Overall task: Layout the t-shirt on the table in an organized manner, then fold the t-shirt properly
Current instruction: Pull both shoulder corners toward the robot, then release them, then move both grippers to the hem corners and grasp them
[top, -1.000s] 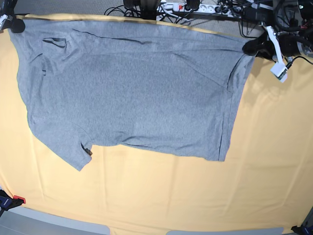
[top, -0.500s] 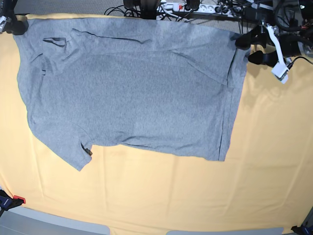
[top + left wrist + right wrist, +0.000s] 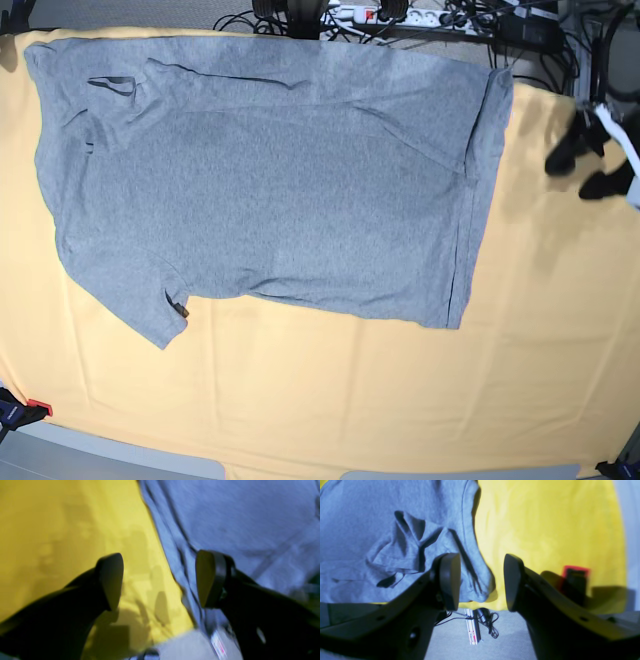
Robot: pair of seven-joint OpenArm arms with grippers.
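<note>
The grey t-shirt [image 3: 270,190] lies spread flat on the yellow table [image 3: 350,400], plain side up, collar at the left and hem at the right. My left gripper [image 3: 578,170] hovers open to the right of the hem's far corner, clear of the cloth. In the left wrist view the left gripper [image 3: 160,580] is open over the hem edge of the t-shirt [image 3: 237,517] and the bare table [image 3: 62,530]. In the right wrist view the right gripper [image 3: 480,580] stands open and empty above a wrinkled corner of the t-shirt [image 3: 382,530]. The base view does not show the right gripper.
Cables and power strips [image 3: 400,15] crowd the floor behind the table's far edge. A red clamp [image 3: 35,407] grips the front-left corner, and another red clamp [image 3: 575,576] sits on the table edge near my right gripper. A power strip [image 3: 473,627] lies on the floor below.
Both grippers opened and let go of the shirt's far corners. The left one drew back to the right; the right one left the base view. The corners settled flat.
</note>
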